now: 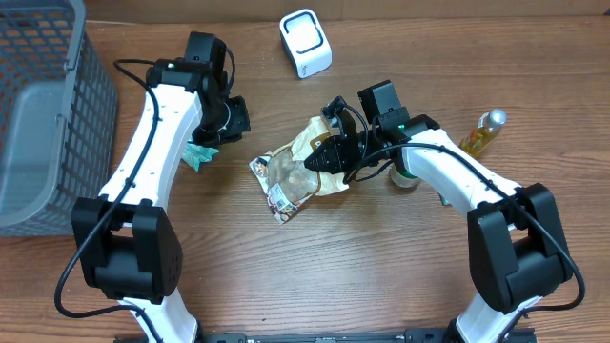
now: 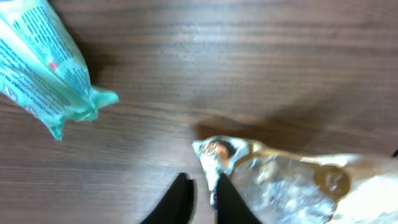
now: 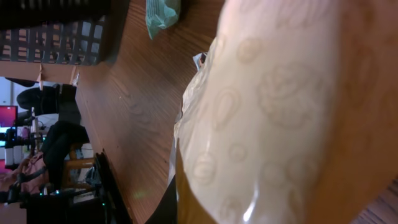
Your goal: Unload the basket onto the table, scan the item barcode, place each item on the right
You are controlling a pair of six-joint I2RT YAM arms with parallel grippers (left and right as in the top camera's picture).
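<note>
- Right jaws pinched shut on the snack bag (image 1: 300,171), gripping its right edge at mid-table (image 1: 362,276).
- Left jaws barely parted, empty, just beside the bag's left corner.
- Teal packet (image 1: 200,152) lies left of the bag, apart.
- Scanner (image 1: 305,43) at the far edge; basket (image 1: 38,114) at the left edge.

Office-like lab: chairs (image 3: 60,138) and a screen (image 3: 6,116) behind.

Snack bag (image 1: 295,171) mid-table, scanner (image 1: 306,42) behind it, basket (image 1: 38,114) far left, bottle (image 1: 481,131) right

A wooden table (image 1: 381,276) carries a basket (image 1: 95,95), scanner (image 1: 305,42), teal packet (image 1: 200,154) and bottle (image 1: 481,133).
</note>
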